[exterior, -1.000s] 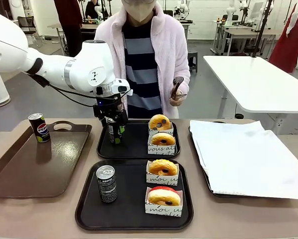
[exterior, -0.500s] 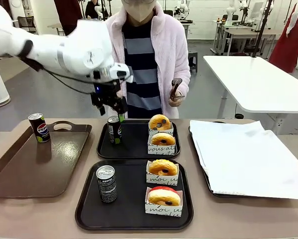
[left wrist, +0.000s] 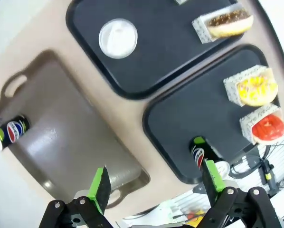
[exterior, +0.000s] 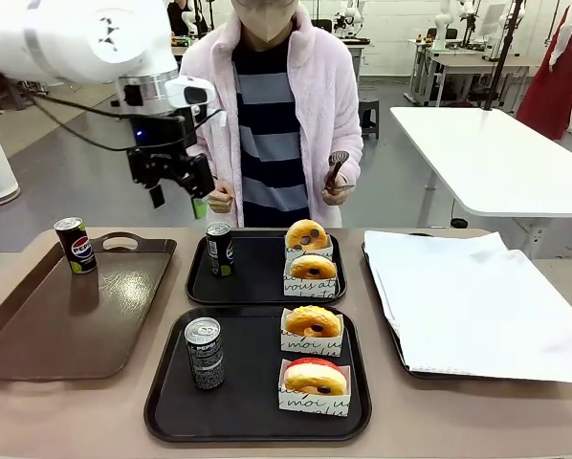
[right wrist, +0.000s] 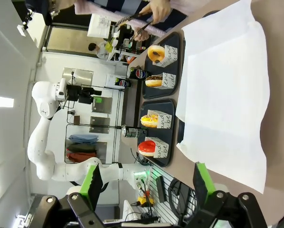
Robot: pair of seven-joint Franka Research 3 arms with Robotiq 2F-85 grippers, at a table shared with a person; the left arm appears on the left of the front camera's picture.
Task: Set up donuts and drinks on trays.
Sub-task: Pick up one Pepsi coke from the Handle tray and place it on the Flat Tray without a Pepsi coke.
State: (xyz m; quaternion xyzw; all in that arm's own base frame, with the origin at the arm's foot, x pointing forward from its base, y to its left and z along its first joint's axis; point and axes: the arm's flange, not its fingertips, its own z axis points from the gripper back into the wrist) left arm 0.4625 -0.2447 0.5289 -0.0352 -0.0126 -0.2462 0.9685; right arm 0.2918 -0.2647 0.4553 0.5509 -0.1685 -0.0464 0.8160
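My left gripper (exterior: 174,182) hangs high above the desk (exterior: 171,306) with its jaws spread wide and nothing between the green pads (left wrist: 102,186). My right gripper (right wrist: 146,189) is likewise wide open and empty, off beside the paper-lined tray (exterior: 477,306).

Below my left gripper, a drink (exterior: 219,249) stands upright at the left edge of the far black tray (exterior: 262,282), with two sleeved donuts (exterior: 307,234) to its right. The near black tray (exterior: 248,402) carries another can (exterior: 204,353) on its left and two more donuts, the nearest iced red (exterior: 315,375). A third can (exterior: 75,245) stands on the brown tray (exterior: 76,316), well apart from the rest.

I judge the cans stiff, smooth and somewhat slippery; full ones would be fairly heavy and, being slim, easy to tip. I would close on the mid-body, pads square to the wall. The donuts look soft and crushable, so I would pinch lightly across the paper sleeve's sides, never the icing.
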